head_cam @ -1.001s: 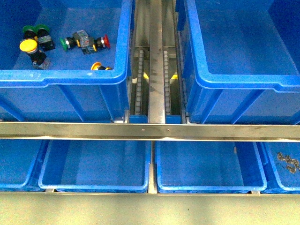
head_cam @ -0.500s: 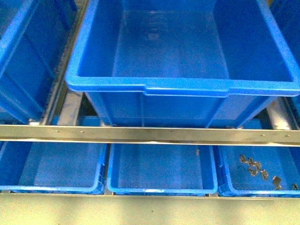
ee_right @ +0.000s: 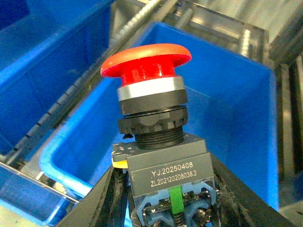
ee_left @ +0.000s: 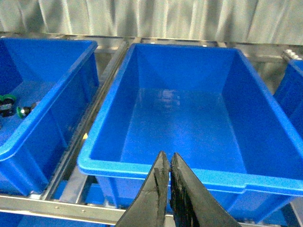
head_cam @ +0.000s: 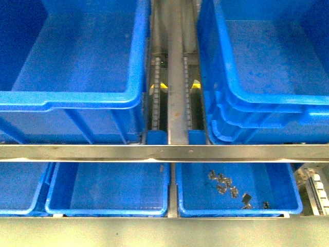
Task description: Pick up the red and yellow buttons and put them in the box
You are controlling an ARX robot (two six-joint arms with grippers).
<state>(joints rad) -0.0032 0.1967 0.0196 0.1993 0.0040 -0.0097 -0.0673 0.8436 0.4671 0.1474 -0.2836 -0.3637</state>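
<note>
Right gripper (ee_right: 168, 203) is clamped on the grey-black body of a red mushroom-cap push-button switch (ee_right: 147, 64). Cap is up, with a finger on either side of the block below the threaded collar. That grip keeps the cap clear and the label facing the wrist cam. Label reads "YJ:20250408", and under it "ZL202120208038.3". The button hangs over a deep blue plastic crate (ee_right: 236, 118) with a rolled rim. I take that as the drop target; release not yet done.

Left gripper (ee_left: 166, 189) is pinched together with nothing in it, parked at the near rim of a second blue crate (ee_left: 142, 165), probably just out of the way. Green-capped switches (ee_left: 8, 105) in the neighbouring crate (ee_left: 47, 123) aren't mine. Front view shows neither arm.
</note>
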